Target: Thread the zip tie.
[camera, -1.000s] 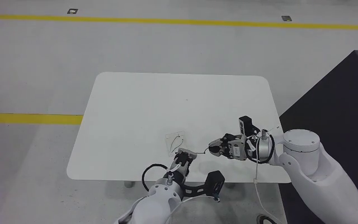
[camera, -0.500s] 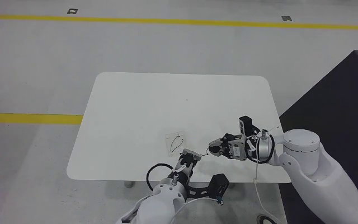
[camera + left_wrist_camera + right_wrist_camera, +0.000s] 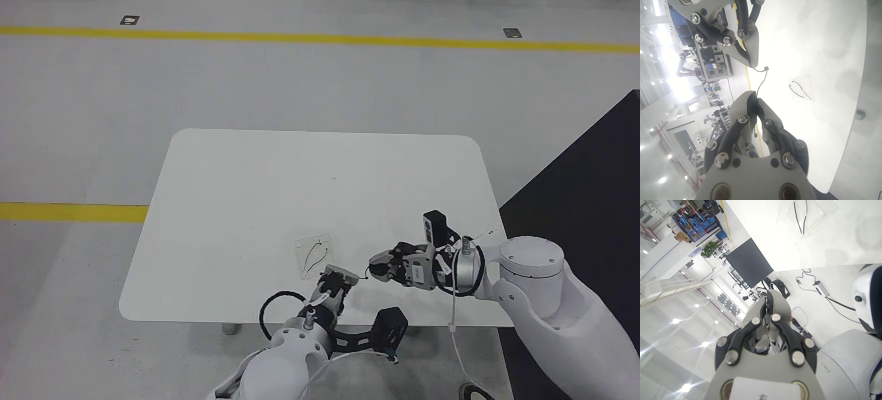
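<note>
Holding the zip tie [image 3: 761, 85] in the air, clear of the tabletop [image 3: 250, 190] and above its near edge, strung between the two claws. Pinching the strap in the left claw [image 3: 755, 96], fingers pressed together on it, with a thin black length curving up from the fingertips toward the small square head [image 3: 767, 67]. Gripping a short stub beside that head in the right claw [image 3: 753, 64], fingers likewise clamped.

Narrowed the gap over the last second: brought the left claw up and across toward the right one, and eased the right claw slightly inward to meet it. Left only a short run of strap between them.

Reads as the aligning step, with the strap's free part now right up at the head, touching it or just beside it. Cannot tell whether already entered into the slot. Judged as mid-task, with no pulled-through loop to be seen yet. Calls next for a fine push along the strap's own line. Risks buckling so thin and springy a strap, or sliding past the slot if slightly off-axis.

Farther out on the tabletop, near the claws but apart from them, left lying where it was: a clear plastic sleeve [image 3: 315, 252] with spare ties [image 3: 799, 91] on or in it.
</note>
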{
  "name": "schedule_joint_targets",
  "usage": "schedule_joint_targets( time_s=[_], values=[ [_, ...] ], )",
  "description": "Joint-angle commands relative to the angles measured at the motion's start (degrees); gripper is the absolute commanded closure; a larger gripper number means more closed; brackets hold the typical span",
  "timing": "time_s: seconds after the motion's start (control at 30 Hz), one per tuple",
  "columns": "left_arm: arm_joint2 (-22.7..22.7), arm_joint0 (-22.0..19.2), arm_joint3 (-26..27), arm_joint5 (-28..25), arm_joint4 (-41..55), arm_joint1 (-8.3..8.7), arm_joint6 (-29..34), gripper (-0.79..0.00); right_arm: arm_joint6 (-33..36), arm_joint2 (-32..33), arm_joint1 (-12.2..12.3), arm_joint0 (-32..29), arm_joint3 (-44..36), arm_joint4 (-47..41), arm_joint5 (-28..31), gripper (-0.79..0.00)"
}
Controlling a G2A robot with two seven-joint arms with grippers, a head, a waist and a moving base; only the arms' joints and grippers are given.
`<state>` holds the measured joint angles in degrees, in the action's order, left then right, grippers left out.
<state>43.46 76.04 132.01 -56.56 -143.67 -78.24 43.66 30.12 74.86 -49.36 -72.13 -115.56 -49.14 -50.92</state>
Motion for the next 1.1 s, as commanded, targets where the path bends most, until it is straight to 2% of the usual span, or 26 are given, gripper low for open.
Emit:
schedule_joint_targets(
  time_s=[0.0,1.07],
  values=[
    [0.1,0.1,0.0,-0.1,0.1,-0.11,0.4,0.000,0.5,-0.1,0.0,0.0,0.0,-0.1,-0.1,0.000],
    [2.1,1.2,0.9,1.4,4.3,-1.47,2.7,0.000,3.1,0.9,0.3,-0.7,-0.3,-1.3,1.9,0.000]
  ],
)
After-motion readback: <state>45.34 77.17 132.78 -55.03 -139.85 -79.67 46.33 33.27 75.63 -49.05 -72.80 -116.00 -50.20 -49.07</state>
